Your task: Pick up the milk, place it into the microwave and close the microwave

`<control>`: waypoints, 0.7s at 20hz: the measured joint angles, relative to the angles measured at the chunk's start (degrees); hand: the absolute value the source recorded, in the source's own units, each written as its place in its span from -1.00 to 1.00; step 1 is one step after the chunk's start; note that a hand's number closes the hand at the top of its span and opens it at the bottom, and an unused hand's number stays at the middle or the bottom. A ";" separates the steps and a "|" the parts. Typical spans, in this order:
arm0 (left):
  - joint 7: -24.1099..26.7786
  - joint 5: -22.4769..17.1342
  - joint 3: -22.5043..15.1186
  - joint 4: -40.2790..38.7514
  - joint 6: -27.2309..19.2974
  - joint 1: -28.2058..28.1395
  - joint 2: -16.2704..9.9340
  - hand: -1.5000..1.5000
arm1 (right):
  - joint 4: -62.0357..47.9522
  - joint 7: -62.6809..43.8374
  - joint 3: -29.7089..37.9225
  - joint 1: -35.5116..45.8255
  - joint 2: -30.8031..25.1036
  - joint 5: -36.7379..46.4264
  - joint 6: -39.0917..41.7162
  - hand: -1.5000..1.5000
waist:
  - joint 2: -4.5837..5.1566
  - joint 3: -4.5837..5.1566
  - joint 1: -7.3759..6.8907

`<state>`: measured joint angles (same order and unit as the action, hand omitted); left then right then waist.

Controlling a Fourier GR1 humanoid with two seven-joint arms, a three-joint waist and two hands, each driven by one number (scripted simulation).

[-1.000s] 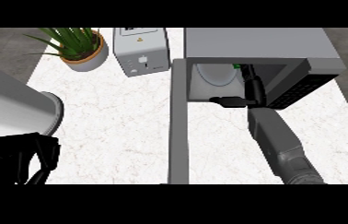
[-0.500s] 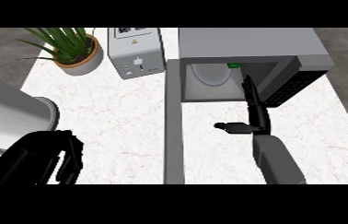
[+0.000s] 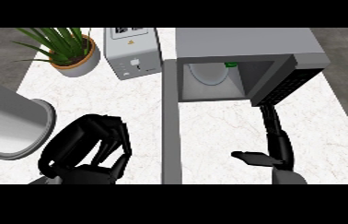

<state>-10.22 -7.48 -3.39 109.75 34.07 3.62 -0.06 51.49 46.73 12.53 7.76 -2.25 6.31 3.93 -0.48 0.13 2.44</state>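
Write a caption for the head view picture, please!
Milk sits inside the open microwave; right hand outside it.

A kitchen: a white marbled surface (image 3: 102, 98) carries an open microwave (image 3: 245, 48), a toaster (image 3: 134, 52) and a potted plant (image 3: 68, 50).

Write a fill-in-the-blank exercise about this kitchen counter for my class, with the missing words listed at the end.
1. The microwave has its door standing ____.
2. The potted plant stands to the ____ of the toaster in the head view.
3. The right hand, fingers straight, is ____ the microwave's cavity, in front of it.
4. The cap of the milk inside the microwave is ____ in colour.

Missing words: open; left; outside; green
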 measured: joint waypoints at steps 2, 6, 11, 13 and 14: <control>1.14 2.48 -3.09 -2.56 -1.55 1.58 0.02 1.00 | 5.87 -0.98 -1.40 -5.11 0.50 -0.20 0.91 -1.00 | 0.05 0.01 -0.01; 5.40 8.61 -9.44 -9.74 -4.03 3.92 0.02 1.00 | 16.24 -2.91 -2.22 -12.85 -0.86 -1.55 3.35 -1.00 | 0.19 0.01 -0.01; 14.84 16.17 -17.05 -21.27 -10.70 5.11 -0.07 1.00 | 27.49 -4.09 -3.95 -21.03 -2.15 -1.90 5.75 -1.00 | 0.32 0.02 -0.20; 18.91 18.23 -20.22 -26.72 -15.30 6.34 -0.10 1.00 | 31.66 -4.86 -4.60 -23.32 -2.52 -2.39 6.90 -1.00 | 0.39 0.01 -0.14; 21.03 18.94 -21.40 -29.53 -17.52 7.16 -0.12 1.00 | 33.72 -5.28 -4.82 -24.76 -2.86 -3.08 8.02 -1.00 | 0.42 0.02 -0.08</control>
<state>10.81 11.46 -24.79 80.22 16.55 10.78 -0.18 85.21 41.46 7.71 -17.00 -5.12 3.23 11.94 -0.05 0.15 2.36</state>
